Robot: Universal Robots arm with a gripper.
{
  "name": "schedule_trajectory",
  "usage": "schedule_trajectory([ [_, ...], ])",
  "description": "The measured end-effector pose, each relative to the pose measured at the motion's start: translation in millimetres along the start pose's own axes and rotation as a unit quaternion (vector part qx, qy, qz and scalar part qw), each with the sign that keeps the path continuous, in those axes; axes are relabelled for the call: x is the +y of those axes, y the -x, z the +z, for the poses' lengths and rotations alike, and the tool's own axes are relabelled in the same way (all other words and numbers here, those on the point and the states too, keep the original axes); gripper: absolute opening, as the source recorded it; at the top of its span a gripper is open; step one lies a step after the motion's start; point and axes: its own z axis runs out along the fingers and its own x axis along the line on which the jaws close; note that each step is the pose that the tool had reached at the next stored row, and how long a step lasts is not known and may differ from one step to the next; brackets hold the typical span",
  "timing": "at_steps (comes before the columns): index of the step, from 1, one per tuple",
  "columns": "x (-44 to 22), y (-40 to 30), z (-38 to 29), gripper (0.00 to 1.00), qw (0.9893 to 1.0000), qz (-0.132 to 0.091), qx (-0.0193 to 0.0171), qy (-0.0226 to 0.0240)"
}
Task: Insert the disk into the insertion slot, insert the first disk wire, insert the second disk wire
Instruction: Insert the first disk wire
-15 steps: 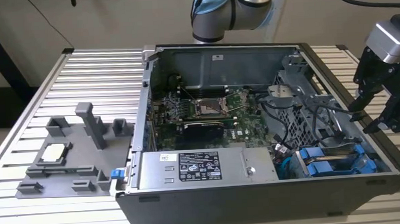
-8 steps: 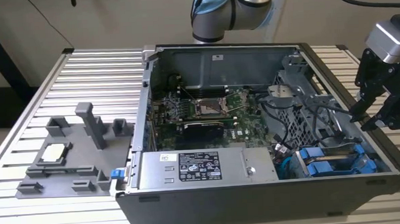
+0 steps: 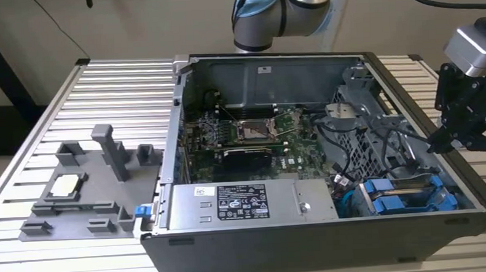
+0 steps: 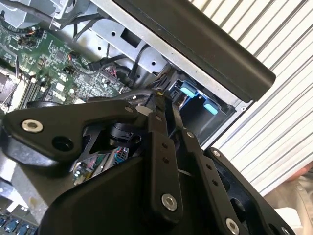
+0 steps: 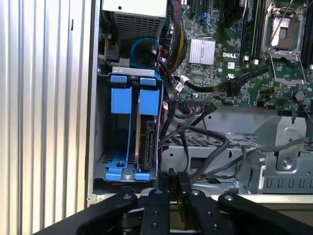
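The slatted desk [image 3: 61, 88] carries the open computer case [image 3: 313, 243]. In its corner, the insertion slot [image 5: 128, 73] already holds the disk [image 5: 145, 142] on edge, probably so its connectors stay reachable. The claw [image 5: 173, 188] is clenched and hangs near the loose wires [image 5: 195, 137].

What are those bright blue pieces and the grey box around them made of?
The blue carrier frames look like moulded plastic: saturated colour, rounded tabs. The drive cage around them looks like bare sheet metal: dull grey, thin folded walls.
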Motion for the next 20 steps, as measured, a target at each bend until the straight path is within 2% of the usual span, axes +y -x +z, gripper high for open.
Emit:
schedule_trajectory([
  [13,0.0,0.0,0.0,0.19,1.0000,0.000,0.0003,0.0000],
  [14,0.0,0.1,0.3,0.19,1.0000,0.000,0.0017,0.0001],
  [15,0.0,0.1,0.4,0.19,1.0000,0.000,0.0048,0.0004],
  [18,0.1,0.2,1.7,0.19,0.9999,0.000,0.0163,0.0014],
  [20,1.1,1.3,4.4,0.19,0.9998,0.000,0.0198,0.0015],
])
